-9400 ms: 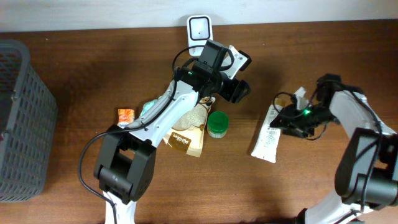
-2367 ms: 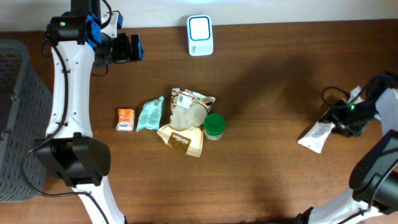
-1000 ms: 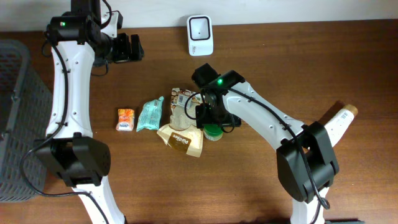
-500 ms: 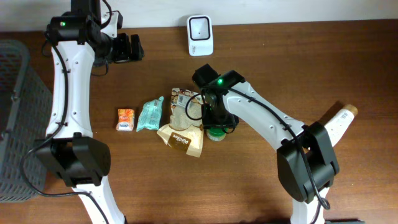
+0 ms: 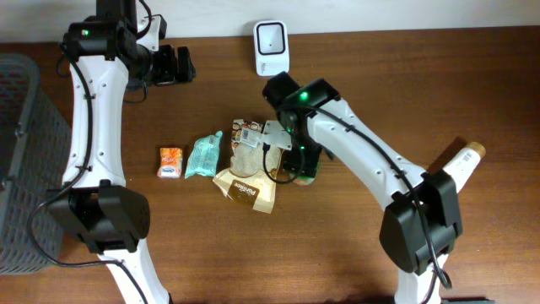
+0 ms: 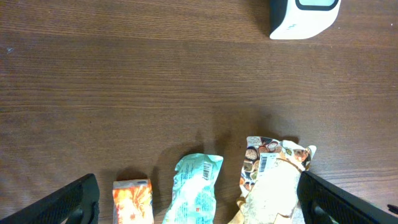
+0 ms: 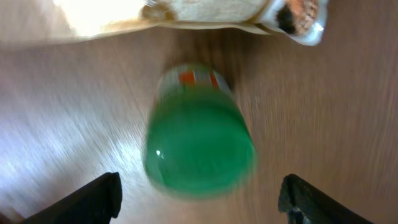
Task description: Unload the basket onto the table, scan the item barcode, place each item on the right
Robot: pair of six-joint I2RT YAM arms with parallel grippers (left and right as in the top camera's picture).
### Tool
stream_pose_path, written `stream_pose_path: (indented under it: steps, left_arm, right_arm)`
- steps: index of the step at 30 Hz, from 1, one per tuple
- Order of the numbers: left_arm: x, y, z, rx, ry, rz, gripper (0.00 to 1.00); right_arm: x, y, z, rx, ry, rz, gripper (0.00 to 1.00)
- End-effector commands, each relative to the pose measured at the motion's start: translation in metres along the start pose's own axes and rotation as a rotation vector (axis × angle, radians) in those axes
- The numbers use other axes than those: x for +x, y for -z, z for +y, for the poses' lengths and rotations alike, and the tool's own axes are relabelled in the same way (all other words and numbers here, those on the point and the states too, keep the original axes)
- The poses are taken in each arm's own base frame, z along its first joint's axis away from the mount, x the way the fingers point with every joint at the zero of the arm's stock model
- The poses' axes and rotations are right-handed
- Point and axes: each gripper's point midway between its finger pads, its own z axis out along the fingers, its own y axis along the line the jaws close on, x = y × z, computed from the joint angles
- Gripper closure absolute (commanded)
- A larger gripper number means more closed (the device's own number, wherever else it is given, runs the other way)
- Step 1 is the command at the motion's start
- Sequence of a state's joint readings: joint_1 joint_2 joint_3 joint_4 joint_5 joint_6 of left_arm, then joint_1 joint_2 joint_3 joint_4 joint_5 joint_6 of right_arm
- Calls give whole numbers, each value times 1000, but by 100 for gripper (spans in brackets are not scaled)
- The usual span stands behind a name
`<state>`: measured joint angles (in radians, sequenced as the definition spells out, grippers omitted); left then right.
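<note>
Green-lidded jar (image 7: 199, 146) sitting blurred and seemingly untouched between the wide-apart jaws of the right gripper (image 7: 199, 200), just beside a snack bag (image 5: 250, 156), left gripper (image 6: 199, 202) hovering spread open, left of the scanner (image 5: 272, 37).

no text legible — too small

We count one white scanner (image 5: 272, 46) at twelve o'clock on the table (image 5: 405, 84), one grey basket (image 5: 25, 169) at nine and one white tube (image 5: 460, 165) at three. At the centre are four goods: one orange packet (image 5: 170, 162), one teal packet (image 5: 202, 157), one brown bag with a clear window and one green-lidded jar (image 7: 199, 152).
</note>
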<state>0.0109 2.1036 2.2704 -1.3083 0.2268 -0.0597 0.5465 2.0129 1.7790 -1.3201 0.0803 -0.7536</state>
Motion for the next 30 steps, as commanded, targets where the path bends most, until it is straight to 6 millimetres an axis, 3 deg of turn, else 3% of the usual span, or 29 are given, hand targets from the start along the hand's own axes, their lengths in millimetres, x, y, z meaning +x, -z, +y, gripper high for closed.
stream_pose_path:
  steps: [1,4,6,8,10,13,16,21,30]
  left_arm:
    - [-5,15,-3,-4,-18,-37,1]
    - [-5,15,-3,-4,-18,-37,1]
    - [-5,15,-3,-4,-18,-37,1]
    - [-5,15,-3,-4,-18,-37,1]
    - [-5,15,-3,-4,-18,-37,1]
    - [-5,15,-3,-4,-18,-37,1]
    - [-5,15,-3,-4,-18,-37,1]
    - [-5,15,-3,-4,-18,-37,1]
    - [-5,15,-3,-4,-18,-37,1]
  right_arm:
    - [23,-9,3,-92,280,-43,21]
    - [27,-15,-10,-94,236,-96,19]
    - [19,-11,-26,-52,85,-147,6]
    - [12,2,-38,-22,-67,-175,2]
    - [4,29,-50,-21,-483,-217,2]
    - [5,41,-42,-104,-892,-207,2]
    - [15,36,-27,-152,-972,-135,2]
    - [13,36,-32,-152,-1207,-135,2]
    - [25,33,-28,-123,-1210,-79,2]
